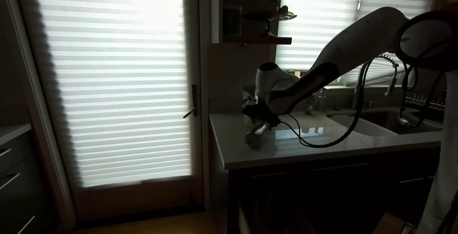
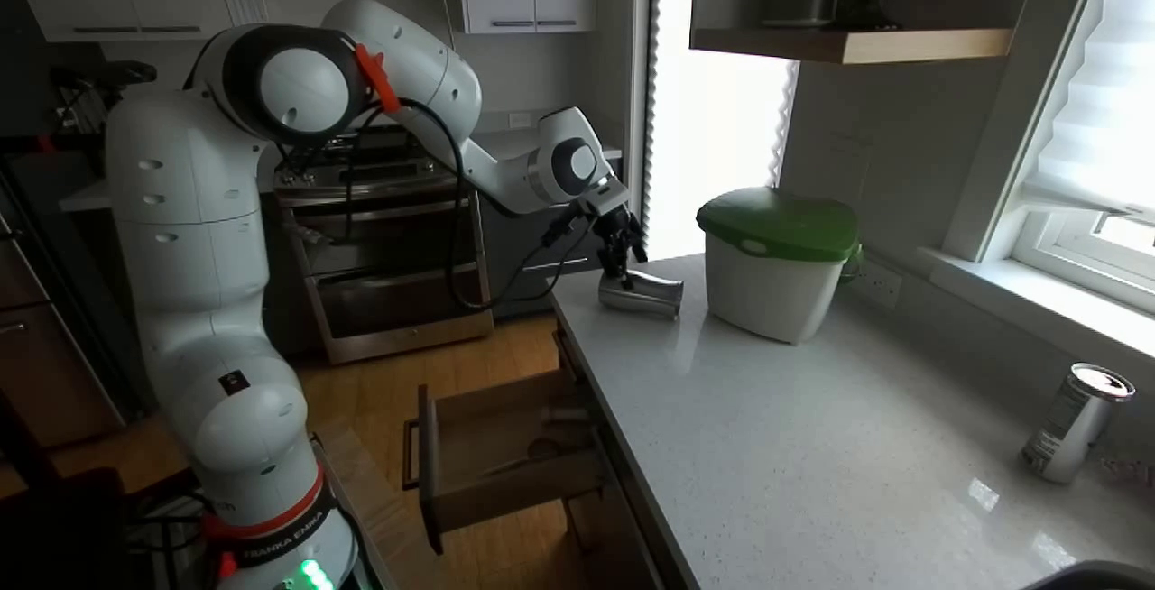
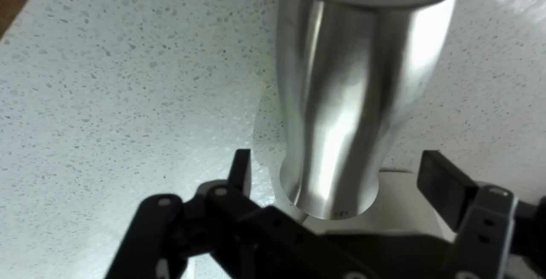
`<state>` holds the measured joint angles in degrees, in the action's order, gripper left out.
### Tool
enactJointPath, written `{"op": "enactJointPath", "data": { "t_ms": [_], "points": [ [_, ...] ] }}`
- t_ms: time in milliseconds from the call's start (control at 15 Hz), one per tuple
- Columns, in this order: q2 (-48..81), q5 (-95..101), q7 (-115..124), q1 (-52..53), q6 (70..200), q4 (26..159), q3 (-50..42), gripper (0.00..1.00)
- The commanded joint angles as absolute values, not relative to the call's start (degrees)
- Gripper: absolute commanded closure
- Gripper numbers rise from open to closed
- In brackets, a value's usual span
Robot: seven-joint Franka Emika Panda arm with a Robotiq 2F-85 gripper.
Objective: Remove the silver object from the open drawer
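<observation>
The silver object is a shiny metal, waisted cylinder. It lies on its side on the counter near the corner. It also shows in an exterior view and fills the upper middle of the wrist view. My gripper is open, with one finger on each side of the silver object's narrower end and a visible gap on both sides. In an exterior view the gripper is right above the silver object, pointing down. The open drawer is below the counter, with a few small items inside that are hard to make out.
A white bin with a green lid stands on the counter just beside the silver object. A metal can stands farther along. A sink is set into the counter. A wooden shelf hangs above.
</observation>
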<state>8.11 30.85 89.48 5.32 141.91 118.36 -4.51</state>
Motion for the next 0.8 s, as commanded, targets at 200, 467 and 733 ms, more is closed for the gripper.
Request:
{"op": "enactJointPath", "data": {
  "t_ms": [200,467,733],
  "points": [
    [4.6,28.4,85.0,4.8,136.5,118.3,-2.6,0.0],
    [3.5,26.6,82.1,4.5,135.8,118.1,-1.6,0.0],
    [2.7,24.1,79.3,4.3,135.4,118.1,-0.9,0.0]
  ]
}}
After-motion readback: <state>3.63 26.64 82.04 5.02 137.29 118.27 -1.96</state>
